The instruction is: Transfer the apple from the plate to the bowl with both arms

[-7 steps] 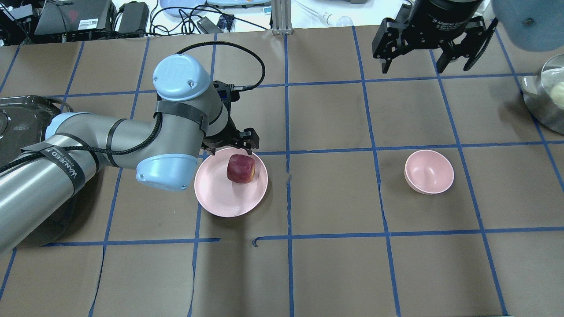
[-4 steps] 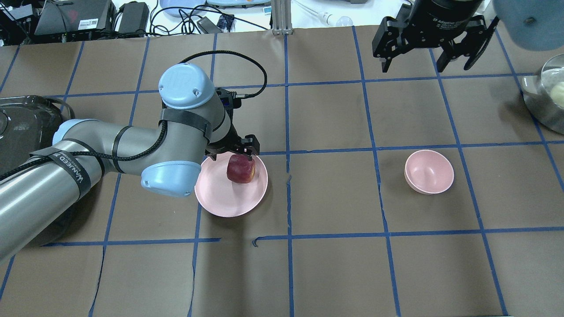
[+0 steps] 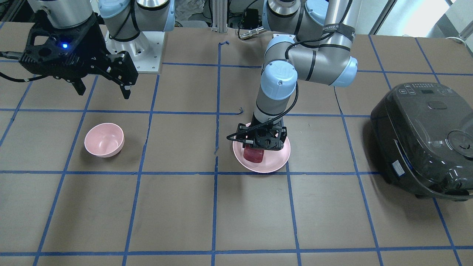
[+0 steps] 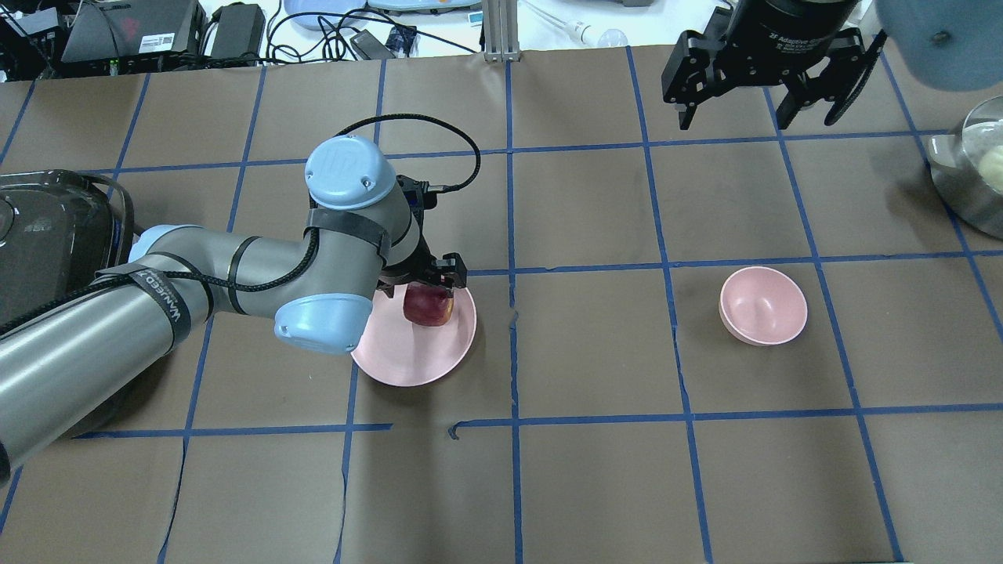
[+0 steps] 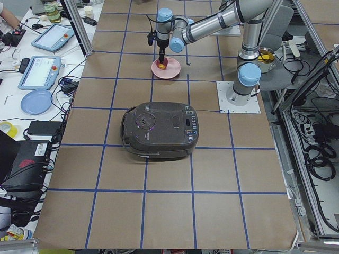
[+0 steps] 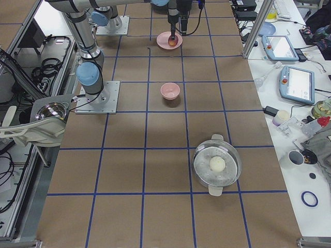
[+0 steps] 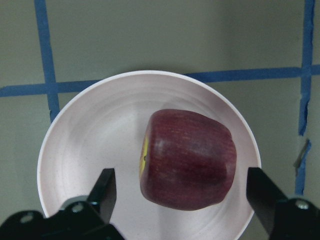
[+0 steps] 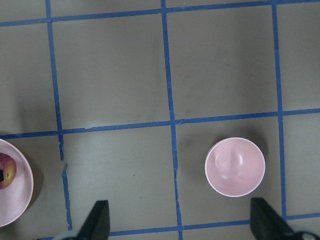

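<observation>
The dark red apple (image 4: 428,310) lies on the pale pink plate (image 4: 407,360), left of the table's middle. My left gripper (image 4: 427,283) is open and low over the apple, one finger on each side, as the left wrist view shows around the apple (image 7: 187,160) on the plate (image 7: 90,140). From the front, the gripper (image 3: 260,143) covers the apple's top (image 3: 253,155). The small pink bowl (image 4: 764,305) stands empty to the right. My right gripper (image 4: 756,110) is open and empty, high above the far side beyond the bowl (image 8: 235,166).
A black rice cooker (image 3: 425,136) stands at the left end of the table, by my left arm. A steel pot (image 4: 975,168) with a glass lid sits at the far right edge. Blue tape lines grid the brown table cover.
My left gripper has moved straight down over the plate until its open fingers stand on either side of the apple. The right arm, apple, plate and bowl have not moved.
</observation>
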Controlling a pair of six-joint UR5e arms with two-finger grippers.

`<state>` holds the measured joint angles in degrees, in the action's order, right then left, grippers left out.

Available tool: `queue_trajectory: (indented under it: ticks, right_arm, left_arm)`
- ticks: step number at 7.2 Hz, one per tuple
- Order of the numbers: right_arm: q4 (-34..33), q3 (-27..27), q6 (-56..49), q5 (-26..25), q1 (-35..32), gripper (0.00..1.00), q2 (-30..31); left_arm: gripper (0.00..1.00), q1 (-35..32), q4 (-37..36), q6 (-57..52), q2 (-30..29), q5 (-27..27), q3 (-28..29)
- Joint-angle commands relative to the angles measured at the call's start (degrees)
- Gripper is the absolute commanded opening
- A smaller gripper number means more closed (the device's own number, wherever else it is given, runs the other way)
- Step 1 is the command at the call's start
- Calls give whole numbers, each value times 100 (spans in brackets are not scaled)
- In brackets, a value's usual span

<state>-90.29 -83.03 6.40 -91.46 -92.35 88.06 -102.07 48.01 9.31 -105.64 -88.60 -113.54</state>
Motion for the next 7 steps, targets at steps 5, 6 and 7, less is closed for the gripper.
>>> queue_trajectory:
  ticks: [5, 6, 7]
  right_arm:
    - [38, -64, -24, -12, 67, 100, -69]
    - [3, -169, -459, -12, 303, 100, -122]
    - [12, -483, -1108, -3, 836, 100, -140]
  left_arm:
    - [76, -67, -388, 0, -439, 10, -116]
    - [62, -111, -389, -26, -439, -42, -116]
    - [56, -129, -389, -43, -439, -52, -133]
